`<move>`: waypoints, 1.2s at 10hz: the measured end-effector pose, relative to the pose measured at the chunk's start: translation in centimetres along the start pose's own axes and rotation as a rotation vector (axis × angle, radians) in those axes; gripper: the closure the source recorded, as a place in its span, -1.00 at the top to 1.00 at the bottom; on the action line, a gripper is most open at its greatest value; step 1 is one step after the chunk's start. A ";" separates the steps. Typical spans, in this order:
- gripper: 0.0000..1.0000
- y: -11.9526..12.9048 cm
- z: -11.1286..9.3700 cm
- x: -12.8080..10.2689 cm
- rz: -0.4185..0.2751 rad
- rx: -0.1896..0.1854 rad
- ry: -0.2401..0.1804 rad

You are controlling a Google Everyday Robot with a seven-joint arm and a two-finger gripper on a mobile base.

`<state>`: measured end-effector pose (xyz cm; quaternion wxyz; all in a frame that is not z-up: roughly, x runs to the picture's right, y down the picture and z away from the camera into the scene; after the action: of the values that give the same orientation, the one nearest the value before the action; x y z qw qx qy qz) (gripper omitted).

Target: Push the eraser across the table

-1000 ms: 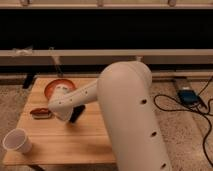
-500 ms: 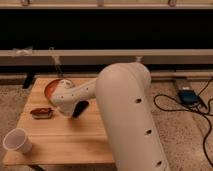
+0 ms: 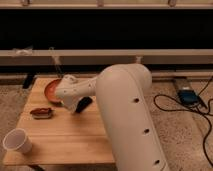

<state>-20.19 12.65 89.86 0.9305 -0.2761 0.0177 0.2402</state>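
- The white, bulky robot arm (image 3: 125, 115) reaches from the near right over the light wooden butcher-block table (image 3: 65, 137), bending left so its wrist comes down at the middle of the tabletop.
- The white two-finger gripper (image 3: 82, 105) sits low at the end of that wrist, at or just above the wood, with its fingers drawn together. That suits a push: closed fingers make one blunt edge to nudge with, not a clamp.
- The small flat black eraser cannot be told apart from the gripper with any certainty; it probably lies right at the fingers, but I cannot confirm contact.
- A small brown-red block (image 3: 41, 113) lies to the left of the gripper, apart from it, and looks clear of a push heading away from it.
- A round orange-red dish (image 3: 51, 91) sits at the far side, partly behind the wrist; a push that way could run into it.
- A white paper cup (image 3: 17, 140) stands upright at the near left corner, well apart from the gripper.
- Judged from this, the pushing step is in hand and the open wood near the middle gives room to slide.
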 end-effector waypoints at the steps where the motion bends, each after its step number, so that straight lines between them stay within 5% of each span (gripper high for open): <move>1: -1.00 -0.7 0.1 0.0 0.005 0.001 0.001; 12: -1.00 -9.5 0.7 2.1 0.064 0.012 0.038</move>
<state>-14.12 6.97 94.88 0.9235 -0.2741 0.0455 0.2645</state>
